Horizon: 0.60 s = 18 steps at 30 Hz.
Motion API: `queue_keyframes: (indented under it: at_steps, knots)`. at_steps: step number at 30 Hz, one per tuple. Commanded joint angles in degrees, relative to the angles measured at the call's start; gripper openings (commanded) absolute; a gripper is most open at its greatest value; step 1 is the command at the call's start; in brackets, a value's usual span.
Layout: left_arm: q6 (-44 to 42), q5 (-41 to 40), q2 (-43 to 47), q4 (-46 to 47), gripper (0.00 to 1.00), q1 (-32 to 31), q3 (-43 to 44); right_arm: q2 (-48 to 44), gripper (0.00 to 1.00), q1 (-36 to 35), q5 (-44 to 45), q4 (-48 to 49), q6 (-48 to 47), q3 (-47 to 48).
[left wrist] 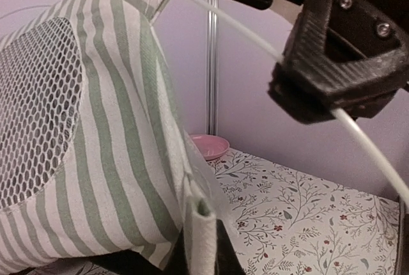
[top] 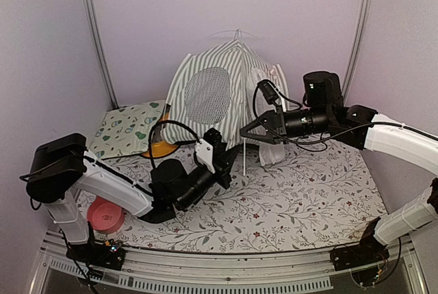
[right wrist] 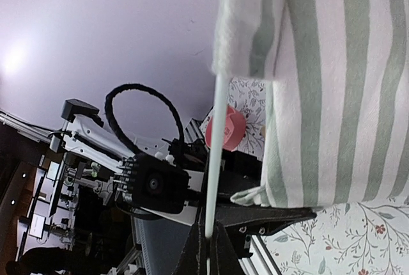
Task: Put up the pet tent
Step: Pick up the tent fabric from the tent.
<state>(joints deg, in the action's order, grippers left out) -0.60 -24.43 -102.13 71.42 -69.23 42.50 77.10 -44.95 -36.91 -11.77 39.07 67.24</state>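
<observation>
Pet tent [top: 229, 78]: grey-green and white striped fabric, peaked, stood at the back centre of the table, its lower front partly screened by both arms.
- Pink bowl [top: 106, 215]: round, near left, by the left arm's base.
- Floral cloth [top: 301, 198]: printed, covered the table.
- Left gripper [left wrist: 203, 252]: pressed together on the tent's lower fabric hem.
- White pole [top: 244, 161]: thin, upright, pinched by the right gripper [right wrist: 208, 246].
- Mesh window [top: 207, 94]: oval, in the tent's side.
- Cream mat [top: 126, 130]: teal-printed, far left, just beside the tent.

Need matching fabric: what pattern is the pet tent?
The pet tent is grey-green and white striped; left wrist view shows it best.
</observation>
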Motion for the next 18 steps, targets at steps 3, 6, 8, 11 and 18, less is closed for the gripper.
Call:
queue_keyframes:
  at_steps: [3, 6, 8, 11, 18]
  knots:
    - [-1.9, 0.7, 2.2, -3.5, 0.0, -4.6, -2.6, 1.3, 0.0, 2.3, 12.9, 19.8, -1.7, 3.4]
    - [-3.4, -1.1, 2.3, -4.2, 0.0, -5.5, -3.1, 1.6, 0.0, 2.4, 15.4, 24.4, -1.3, 2.9]
    - [-4.5, -2.0, 1.9, -4.1, 0.0, -5.9, -3.5, 1.5, 0.0, 2.3, 17.0, 26.8, -0.7, 2.6]
    - [-5.6, -3.2, 0.8, -2.6, 0.0, -6.3, -4.3, 1.2, 0.0, 2.4, 18.6, 29.6, 0.1, 2.5]
    - [-9.3, -4.3, -2.7, 1.9, 0.0, -7.9, -4.9, 1.5, 0.0, 2.7, 21.9, 33.7, 1.4, 2.5]
